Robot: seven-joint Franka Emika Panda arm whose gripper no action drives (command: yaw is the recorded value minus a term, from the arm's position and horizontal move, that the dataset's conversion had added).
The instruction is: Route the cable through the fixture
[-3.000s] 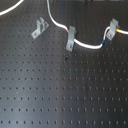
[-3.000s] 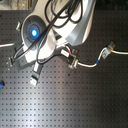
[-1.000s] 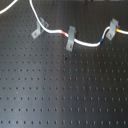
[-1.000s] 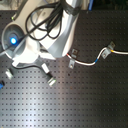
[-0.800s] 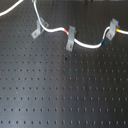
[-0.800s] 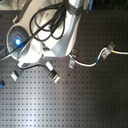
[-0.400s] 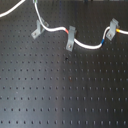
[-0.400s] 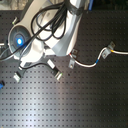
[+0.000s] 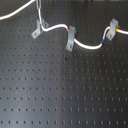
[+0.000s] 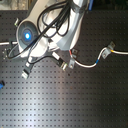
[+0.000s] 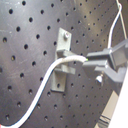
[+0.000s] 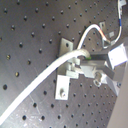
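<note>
White cable point(image 9: 85, 45) runs across the black perforated worktop point(image 9: 65, 95) in the first exterior view, coming in from the first exterior view's left, passing the slanted grey fixture point(image 9: 39, 31), then a second clip point(image 9: 70, 39) beside its red band, then a third clip point(image 9: 113, 27) beside its blue and yellow bands.

Gripper point(image 12: 90, 62): jaws narrowly set and closed on the cable in both wrist views, with the cord point(image 11: 55, 75) emerging from between the dark fingers point(image 11: 107, 57) directly in front of the fixture point(image 11: 63, 55). In the second wrist view the cable point(image 12: 55, 67) lies against the fixture's point(image 12: 67, 60) forked top; whether it is seated in the fork cannot be told.

In the second exterior view the arm point(image 10: 50, 35) hides the fixture; the cable point(image 10: 95, 60) trails toward the second exterior view's right.
</note>
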